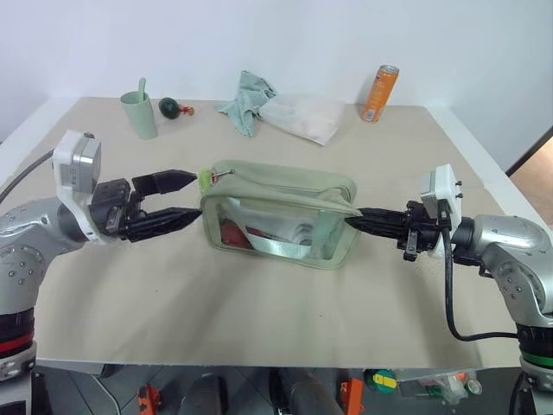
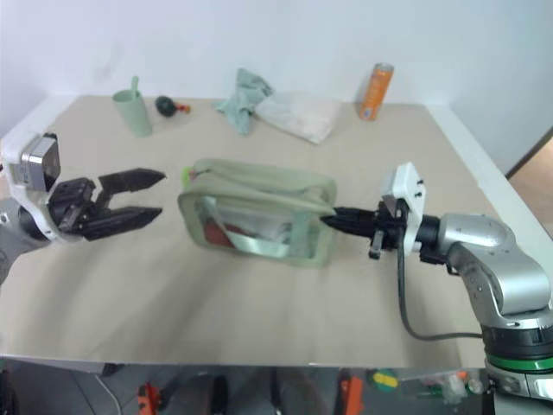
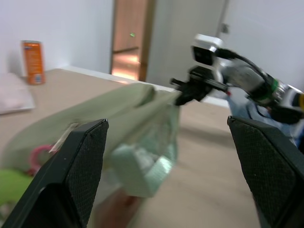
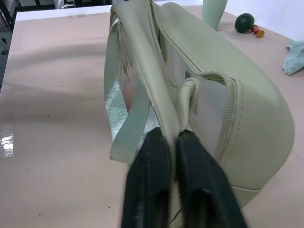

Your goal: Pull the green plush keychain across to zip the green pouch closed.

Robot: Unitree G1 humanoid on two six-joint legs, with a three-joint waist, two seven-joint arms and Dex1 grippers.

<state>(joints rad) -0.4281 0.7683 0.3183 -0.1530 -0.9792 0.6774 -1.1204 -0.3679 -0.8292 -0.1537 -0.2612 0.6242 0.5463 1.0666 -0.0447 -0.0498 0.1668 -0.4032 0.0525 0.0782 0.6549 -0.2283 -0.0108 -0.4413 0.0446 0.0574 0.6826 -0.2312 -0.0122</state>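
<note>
— What's on the table (image 1: 259, 303)?

— I see the green pouch (image 1: 281, 216) at centre, the green plush keychain (image 1: 205, 179) at its nine o'clock end. My right tool (image 1: 356, 222) pinches the three o'clock corner; my left tool (image 1: 186, 197) is spread beside the keychain.

— The room?

— White walls, a beige top.

Bright, even light; left wrist view blurred (perhaps motion).

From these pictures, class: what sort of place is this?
Probably a robot test room, not a home: a beige-covered table against bare white walls, set with unrelated props such as an orange drink can and a sage-green cup.
</note>
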